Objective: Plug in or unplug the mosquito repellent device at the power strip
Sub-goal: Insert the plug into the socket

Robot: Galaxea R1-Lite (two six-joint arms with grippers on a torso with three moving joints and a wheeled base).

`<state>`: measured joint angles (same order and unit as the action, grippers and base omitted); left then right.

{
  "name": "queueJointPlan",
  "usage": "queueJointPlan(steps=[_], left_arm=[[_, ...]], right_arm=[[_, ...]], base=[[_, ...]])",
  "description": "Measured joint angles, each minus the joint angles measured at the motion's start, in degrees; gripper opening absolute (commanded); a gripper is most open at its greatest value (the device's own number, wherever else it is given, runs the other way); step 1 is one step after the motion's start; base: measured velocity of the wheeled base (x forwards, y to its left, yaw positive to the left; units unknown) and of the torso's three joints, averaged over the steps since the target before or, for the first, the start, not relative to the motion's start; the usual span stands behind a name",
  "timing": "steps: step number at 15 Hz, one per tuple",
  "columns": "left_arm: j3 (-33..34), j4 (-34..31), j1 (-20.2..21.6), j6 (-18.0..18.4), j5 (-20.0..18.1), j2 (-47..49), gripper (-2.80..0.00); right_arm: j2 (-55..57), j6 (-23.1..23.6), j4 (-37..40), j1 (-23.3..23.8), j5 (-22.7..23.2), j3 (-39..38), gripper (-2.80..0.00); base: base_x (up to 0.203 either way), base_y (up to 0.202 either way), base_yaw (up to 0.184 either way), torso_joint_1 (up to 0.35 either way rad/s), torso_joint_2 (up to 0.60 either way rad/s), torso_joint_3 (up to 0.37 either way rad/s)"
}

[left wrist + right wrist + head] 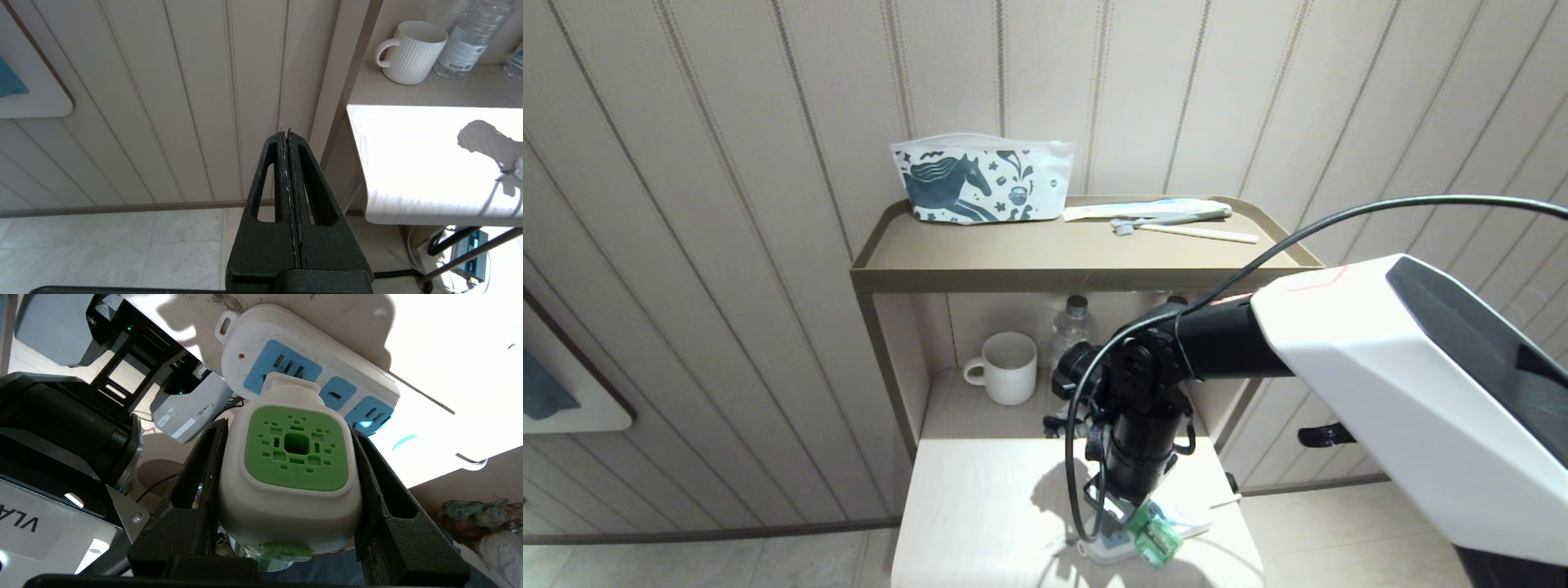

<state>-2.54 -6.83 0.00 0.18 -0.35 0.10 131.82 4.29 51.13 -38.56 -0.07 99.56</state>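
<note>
The right gripper [290, 457] holds the mosquito repellent device; its plug prongs are unseen.

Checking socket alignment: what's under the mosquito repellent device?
The power strip lies under the mosquito repellent device, held by the right gripper. Its plug and the socket below are covered.

A pale wooden table [980, 506] carries the power strip [1107, 549] near its front edge. Behind it, a lower shelf [956, 412] holds a white ribbed mug [1006, 367] beside a clear water bottle [1072, 331]. The tan top tray [931, 265] bears a horse-print pouch [980, 180] and toothbrushes [1176, 220].
</note>
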Motion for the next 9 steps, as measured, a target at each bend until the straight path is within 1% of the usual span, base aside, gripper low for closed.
queueJointPlan(steps=[9], left_arm=[[-0.01,0.00,0.00,-0.02,0.02,0.00,-2.80]], right_arm=[[1.18,-0.39,0.05,-0.39,-0.02,1.92,-2.80]], base=[[0.000,0.000,0.000,0.000,0.00,0.000]])
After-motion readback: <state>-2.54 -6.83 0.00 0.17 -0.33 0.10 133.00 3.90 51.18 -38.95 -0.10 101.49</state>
